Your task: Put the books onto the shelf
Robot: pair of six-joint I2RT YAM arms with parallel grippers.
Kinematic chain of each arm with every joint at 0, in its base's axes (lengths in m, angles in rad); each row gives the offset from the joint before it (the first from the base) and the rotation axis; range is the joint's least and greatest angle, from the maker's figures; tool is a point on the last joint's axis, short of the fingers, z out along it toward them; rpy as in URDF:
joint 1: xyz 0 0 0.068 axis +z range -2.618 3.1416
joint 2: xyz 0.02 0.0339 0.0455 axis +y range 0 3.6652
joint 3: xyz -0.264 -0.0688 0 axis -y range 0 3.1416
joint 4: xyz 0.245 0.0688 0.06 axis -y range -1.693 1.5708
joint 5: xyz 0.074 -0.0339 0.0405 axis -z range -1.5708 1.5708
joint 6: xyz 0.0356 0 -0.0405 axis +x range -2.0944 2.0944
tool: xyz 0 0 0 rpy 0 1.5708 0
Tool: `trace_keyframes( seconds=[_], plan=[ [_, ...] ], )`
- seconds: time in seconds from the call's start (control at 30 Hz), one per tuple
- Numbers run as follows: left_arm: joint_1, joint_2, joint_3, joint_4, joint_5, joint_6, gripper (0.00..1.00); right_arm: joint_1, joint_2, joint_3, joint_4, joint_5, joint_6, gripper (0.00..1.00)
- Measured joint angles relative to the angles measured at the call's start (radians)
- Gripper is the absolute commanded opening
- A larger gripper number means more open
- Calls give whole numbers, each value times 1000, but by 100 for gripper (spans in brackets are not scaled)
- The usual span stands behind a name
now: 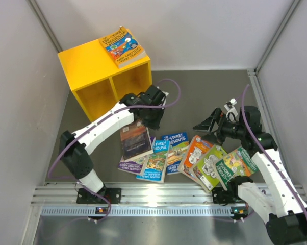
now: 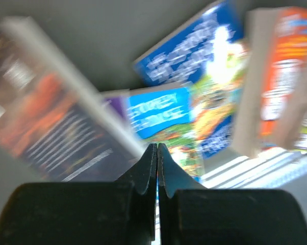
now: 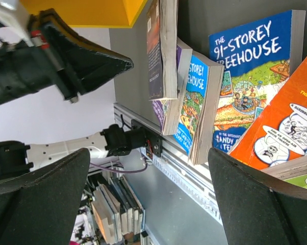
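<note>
Now left gripper (image 2: 157,149) pinched shut, empty, beside dark book (image 2: 46,117).

A ribbed aluminium rail (image 1: 158,193) runs across the near edge of a dark grey table (image 1: 204,97). A perforated metal strip (image 1: 158,210) lies just in front of the rail, with a brushed steel sheet (image 1: 143,232) nearer still. Beyond the rail, white panels (image 1: 16,76) wall in the table on the left, back and right, meeting at grey corner posts (image 1: 45,23). Below the rail sits a cluster of thin flat items (image 3: 115,209), too small to identify.
</note>
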Motion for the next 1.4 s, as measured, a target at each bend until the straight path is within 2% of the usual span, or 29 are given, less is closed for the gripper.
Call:
trace_keyframes(
  seconds=[0.13,0.23,0.3,0.33,0.37,0.57,0.73,1.0,1.2,1.4],
  plan=[
    [-101,53,123,51,84,-22,0,0,0,0,0,3,-2,98],
    [-187,101,185,78,95,-45,2,0,7,2,1,5,-8,98],
    [-217,113,192,70,55,-72,19,0,18,2,1,7,-12,98],
    [-211,111,186,61,26,-86,33,0,24,2,0,8,-15,98],
    [-192,103,174,51,-9,-102,38,0,29,2,0,8,-17,98],
    [40,-1,27,-4,-189,-141,53,0,53,2,1,8,-37,99],
    [155,-88,-84,-54,-311,-152,56,0,110,2,10,6,-55,99],
    [387,-212,-307,-66,-362,-182,56,67,261,42,111,6,-37,99],
    [422,-228,-431,-10,-351,-208,55,200,452,129,293,19,20,99],
    [428,-216,-546,82,-307,-241,53,309,728,259,459,42,56,98]
  ],
)
